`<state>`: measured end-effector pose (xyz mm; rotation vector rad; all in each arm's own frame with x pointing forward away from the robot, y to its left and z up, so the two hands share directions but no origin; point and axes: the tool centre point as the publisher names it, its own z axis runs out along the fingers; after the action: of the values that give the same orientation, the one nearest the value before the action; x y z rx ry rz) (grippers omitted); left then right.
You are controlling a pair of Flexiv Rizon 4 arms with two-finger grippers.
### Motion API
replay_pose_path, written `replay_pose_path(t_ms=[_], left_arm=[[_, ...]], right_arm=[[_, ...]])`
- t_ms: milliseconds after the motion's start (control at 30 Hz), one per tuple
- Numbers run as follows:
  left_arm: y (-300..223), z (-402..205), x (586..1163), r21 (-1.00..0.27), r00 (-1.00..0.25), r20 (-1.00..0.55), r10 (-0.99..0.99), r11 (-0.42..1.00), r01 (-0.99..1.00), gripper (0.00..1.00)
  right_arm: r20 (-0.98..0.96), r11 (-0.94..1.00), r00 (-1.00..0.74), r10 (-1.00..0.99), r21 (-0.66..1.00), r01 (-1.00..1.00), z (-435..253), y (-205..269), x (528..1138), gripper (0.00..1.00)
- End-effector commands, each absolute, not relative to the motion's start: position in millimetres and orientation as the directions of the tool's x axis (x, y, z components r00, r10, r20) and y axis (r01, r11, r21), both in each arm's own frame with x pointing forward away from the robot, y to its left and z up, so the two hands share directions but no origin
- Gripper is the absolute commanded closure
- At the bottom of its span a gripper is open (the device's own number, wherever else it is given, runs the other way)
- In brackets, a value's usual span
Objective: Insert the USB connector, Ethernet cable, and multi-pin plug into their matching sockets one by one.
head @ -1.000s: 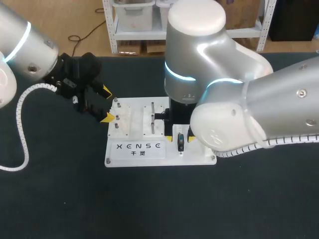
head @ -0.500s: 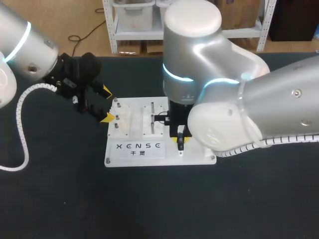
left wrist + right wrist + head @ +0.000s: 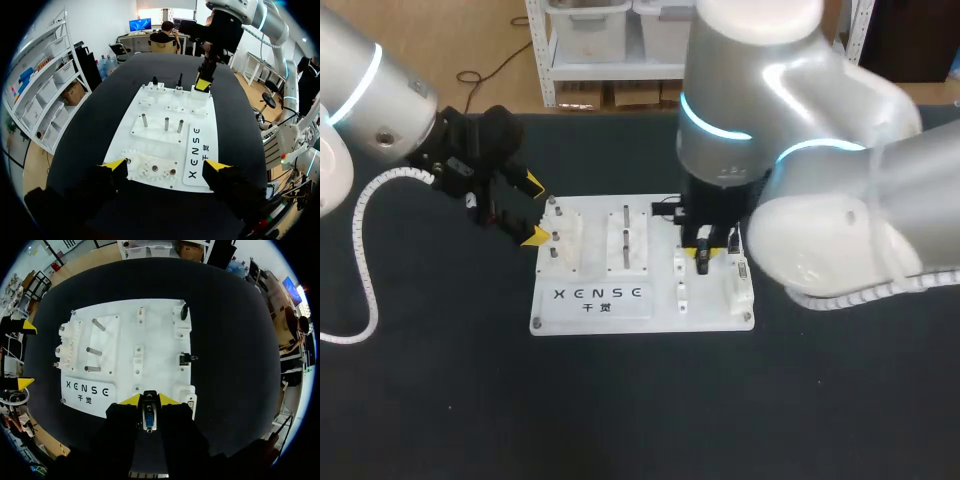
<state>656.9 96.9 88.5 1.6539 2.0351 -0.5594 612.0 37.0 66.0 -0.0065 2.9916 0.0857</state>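
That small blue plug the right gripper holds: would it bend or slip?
Probably stiff: the multi-pin plug looks short, blocky and metal-rimmed. It might slip, though the right gripper pinches its long sides. No trailing cable shows, so likely light.

print: dark lettering, two lines | on: white board (image 3: 660, 320), label near its front edge

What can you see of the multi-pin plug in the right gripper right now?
The multi-pin plug is a small oblong connector with a metal-looking shell around a blue face; its pins are too small to tell. It sits between the jaws of the right gripper, held from both sides, face pointing back toward the wrist camera, away from the white board, over the board's edge beside the logo. It is in no socket.
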Motion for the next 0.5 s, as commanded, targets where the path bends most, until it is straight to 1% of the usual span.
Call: replay_pose_path(t_ms=[33,233,500], left_arm=[[97.2,88.3,656.4,-0.025,-0.174,-0.581,0.795,0.196,0.98,0.0],[97.2,88.3,656.4,-0.025,-0.174,-0.581,0.795,0.196,0.98,0.0],[97.2,88.3,656.4,-0.025,-0.174,-0.581,0.795,0.196,0.98,0.0]], right_arm=[[-0.193,0.998,-0.981,0.01,0.061,-0.002,75.5,19.1,604.7,1.0],[-0.197,0.999,-0.98,0.018,0.036,0.011,72.2,3.2,605.7,1.0],[-0.196,1.0,-0.98,0.021,0.02,0.017,67.5,-5.2,607.6,1.0]])
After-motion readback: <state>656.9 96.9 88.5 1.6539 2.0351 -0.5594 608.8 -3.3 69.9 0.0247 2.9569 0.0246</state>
